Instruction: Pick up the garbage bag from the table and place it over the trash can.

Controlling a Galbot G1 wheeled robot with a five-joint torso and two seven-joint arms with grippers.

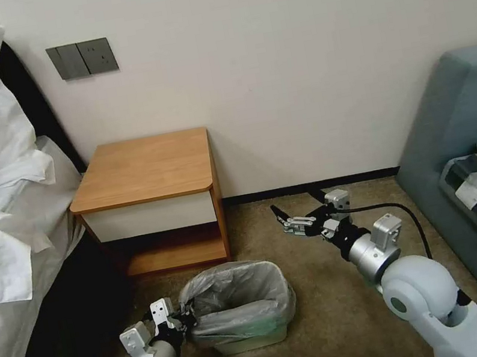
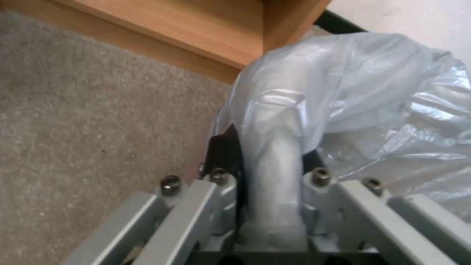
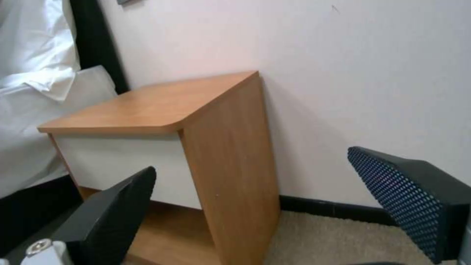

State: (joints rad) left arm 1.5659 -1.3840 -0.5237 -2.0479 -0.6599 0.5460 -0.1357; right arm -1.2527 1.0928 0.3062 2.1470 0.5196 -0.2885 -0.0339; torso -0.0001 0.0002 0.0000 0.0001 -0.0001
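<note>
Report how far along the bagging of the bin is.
Mostly done: the table top is bare, and the garbage bag already lines the trash can, folded over its rim. In hand: the left gripper is shut on bag plastic at the bin's left edge. The right gripper hangs open, apart. Left: release the bag.

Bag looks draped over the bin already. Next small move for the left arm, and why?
Probably open the left gripper and back off: the garbage bag already lines the trash can, and only a pinched fold keeps it tethered. The right gripper hangs open, clear of it.
</note>
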